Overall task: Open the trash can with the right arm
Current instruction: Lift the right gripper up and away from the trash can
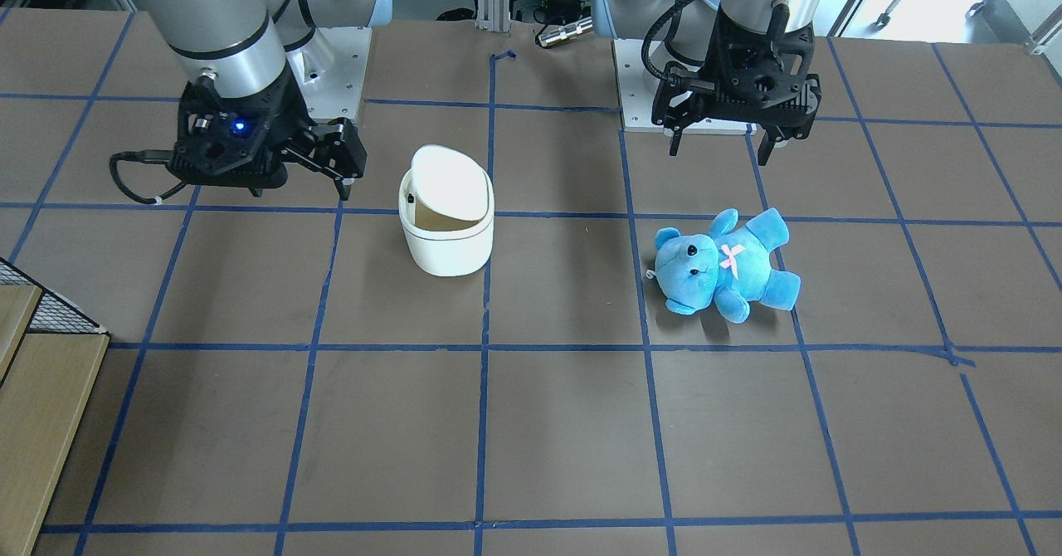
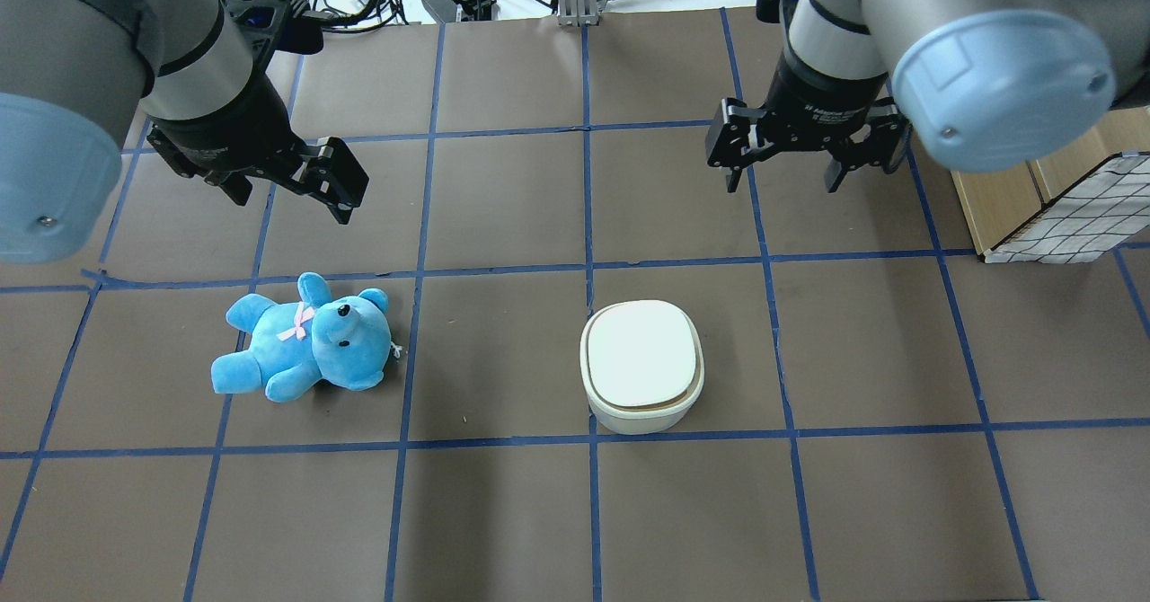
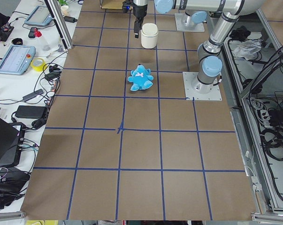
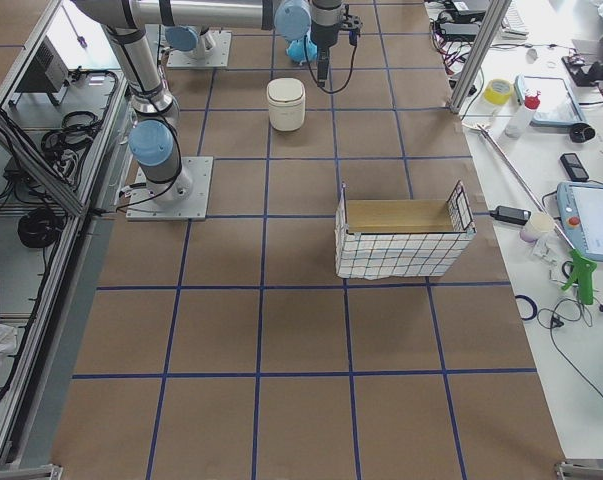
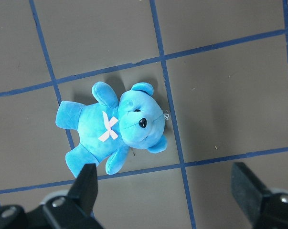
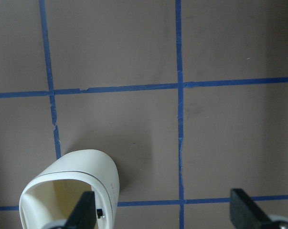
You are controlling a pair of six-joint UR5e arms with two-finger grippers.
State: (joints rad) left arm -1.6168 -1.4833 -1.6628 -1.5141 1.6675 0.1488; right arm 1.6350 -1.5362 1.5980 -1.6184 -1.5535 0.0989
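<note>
The white trash can [image 1: 446,236] stands on the brown table, also in the overhead view [image 2: 641,367]. Its lid [image 1: 448,178] sits tilted, with a beige gap showing at one edge. The right wrist view shows its beige inside [image 6: 62,193] at the lower left. My right gripper [image 2: 786,175], the one with the blue light [image 1: 347,176], is open and empty. It hangs above the table beyond and to the right of the can, apart from it. My left gripper [image 2: 292,202] is open and empty, above the blue teddy bear [image 2: 305,350].
The teddy bear [image 1: 726,265] lies on its back left of the can in the overhead view, and shows in the left wrist view [image 5: 115,126]. A wire basket with a wooden floor [image 2: 1060,216] stands at the table's right edge. Blue tape lines cross the table.
</note>
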